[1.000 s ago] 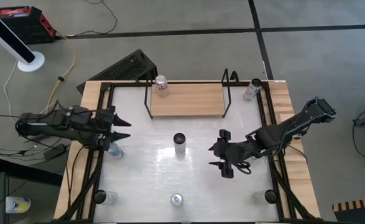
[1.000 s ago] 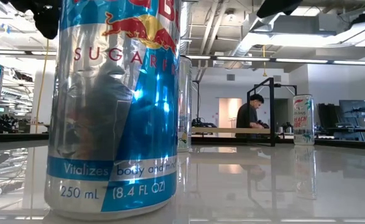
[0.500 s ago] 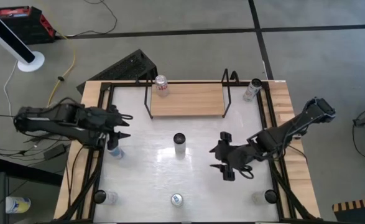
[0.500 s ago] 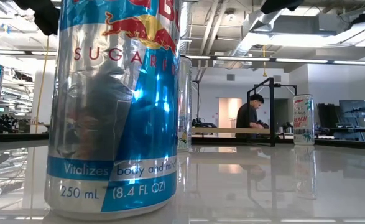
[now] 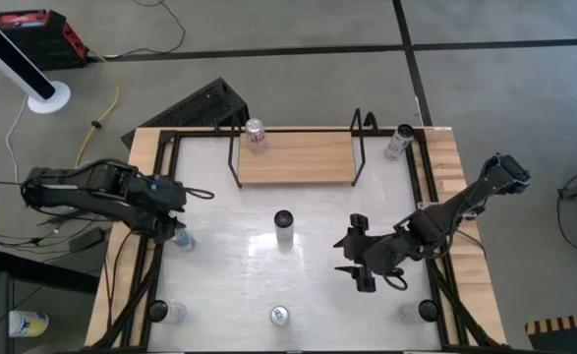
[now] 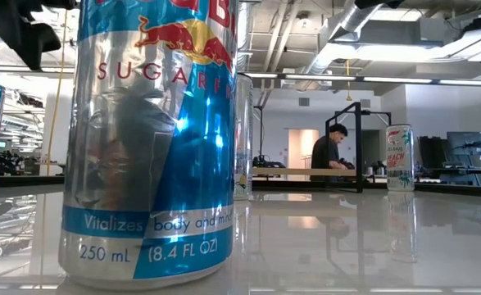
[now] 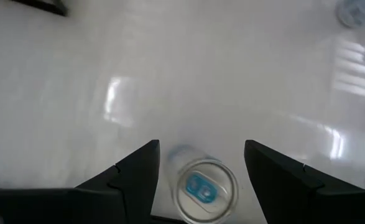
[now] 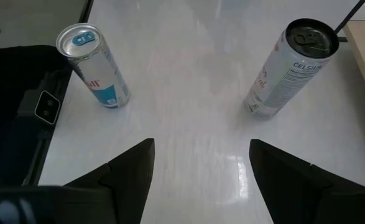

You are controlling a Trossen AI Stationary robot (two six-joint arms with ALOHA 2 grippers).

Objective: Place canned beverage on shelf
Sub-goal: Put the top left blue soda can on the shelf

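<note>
The left gripper [image 5: 177, 218] is held directly above a blue-and-silver Red Bull can [image 7: 204, 186] standing near the left edge of the white tabletop [image 5: 229, 265]. In the left wrist view the jaws are seen spread apart with nothing between them; the can's blue-tabbed lid lies below the gap, roughly centred but nearer one finger than the other. The right gripper [image 5: 357, 258] waits over the right half of the table, its jaws likewise apart and empty.

The step in hand is judged to be the approach to this can. It would be done well if the gap were centred on the lid first, the wrist lowered straight until the fingers flank the can's wall below its rim, and only then closed, so that the tall, narrow can is not tipped by a one-sided touch.

The shelf [image 5: 298, 159], a light-wood board in a black wire frame, is shown in the high view at the far side of the table, well ahead of both sets of jaws, with one red-and-white can [image 5: 256, 136] already at its left end. A Celsius can [image 8: 288, 68] is read by its label only in the right wrist view. The low view is filled by another Red Bull Sugarfree can [image 6: 154, 139], with a person [image 6: 328, 152] far behind.
</note>
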